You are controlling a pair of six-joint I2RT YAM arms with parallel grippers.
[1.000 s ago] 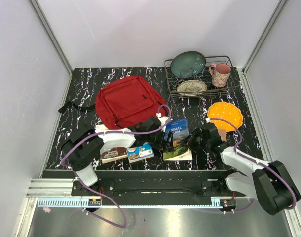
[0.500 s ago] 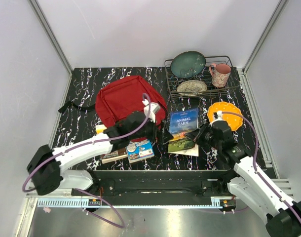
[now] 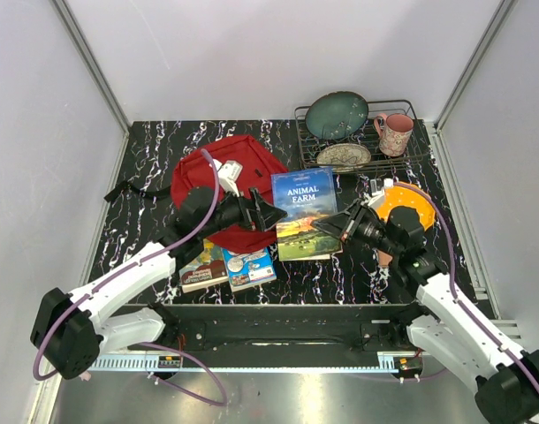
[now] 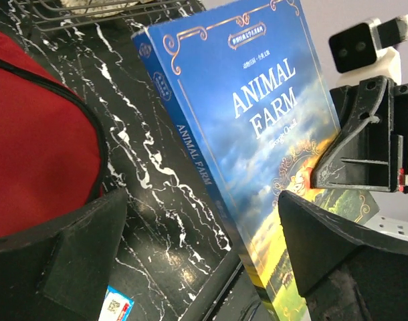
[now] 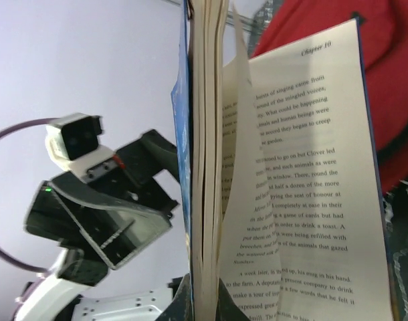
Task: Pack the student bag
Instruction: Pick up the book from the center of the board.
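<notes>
Delivery of a book to the student bag point(image 3: 225, 177) was the step in hand, by my reading. My right pincer point(image 3: 347, 228) was clamped on the edge of the Animal Farm paperback point(image 3: 305, 210), holding it upright with some pages fanning loose. My left pincer point(image 3: 262, 214) stood wide open, gripping nothing, between book and bag. The red bag lay at the back left of the worktop point(image 3: 358, 278), near the book. Whether its mouth was unzipped I could not tell. Next, I judged, the left pincer had to spread the opening so the book could slide in.
</notes>
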